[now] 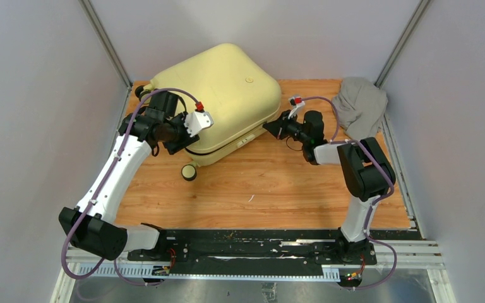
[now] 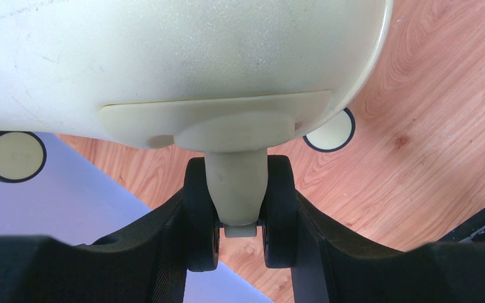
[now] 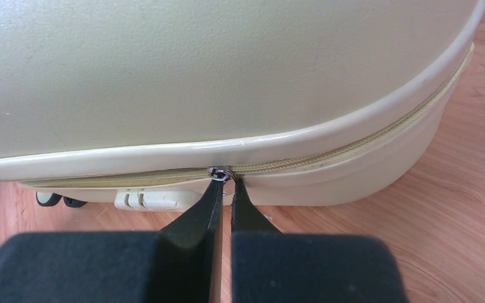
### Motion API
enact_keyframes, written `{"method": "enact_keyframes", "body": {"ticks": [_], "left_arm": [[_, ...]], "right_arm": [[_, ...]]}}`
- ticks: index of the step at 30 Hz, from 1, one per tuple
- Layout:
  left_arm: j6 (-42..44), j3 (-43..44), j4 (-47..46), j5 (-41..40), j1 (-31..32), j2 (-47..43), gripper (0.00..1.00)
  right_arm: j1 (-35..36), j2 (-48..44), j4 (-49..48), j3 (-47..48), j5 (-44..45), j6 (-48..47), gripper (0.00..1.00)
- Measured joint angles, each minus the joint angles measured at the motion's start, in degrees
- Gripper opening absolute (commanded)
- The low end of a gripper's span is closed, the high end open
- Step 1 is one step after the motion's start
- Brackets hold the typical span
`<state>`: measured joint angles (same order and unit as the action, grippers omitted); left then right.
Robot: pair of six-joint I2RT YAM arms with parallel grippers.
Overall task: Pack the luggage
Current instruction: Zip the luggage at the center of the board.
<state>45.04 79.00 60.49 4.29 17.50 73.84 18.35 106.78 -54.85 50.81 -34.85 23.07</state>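
Note:
The luggage, a pale yellow hard-shell suitcase, lies closed at the back left of the wooden table. My left gripper is at its near-left corner. In the left wrist view the left gripper grips a caster wheel under the shell, with its fingers outside the two black tyres. My right gripper is at the suitcase's right side. The right gripper is shut at the zipper seam, its tips pinching the small metal zipper pull.
A crumpled grey cloth lies at the back right corner by the wall. One suitcase wheel sticks out toward the front. Two more wheels show under the shell. Grey walls enclose the table on both sides.

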Motion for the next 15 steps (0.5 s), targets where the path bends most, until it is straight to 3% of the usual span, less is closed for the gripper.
{"method": "enact_keyframes", "body": {"ticks": [15], "left_arm": [[-0.04, -0.02, 0.13, -0.15, -0.02, 0.0, 0.0]], "right_arm": [[3.61, -4.04, 5.05, -1.49, 5.46, -6.16, 0.0]]}}
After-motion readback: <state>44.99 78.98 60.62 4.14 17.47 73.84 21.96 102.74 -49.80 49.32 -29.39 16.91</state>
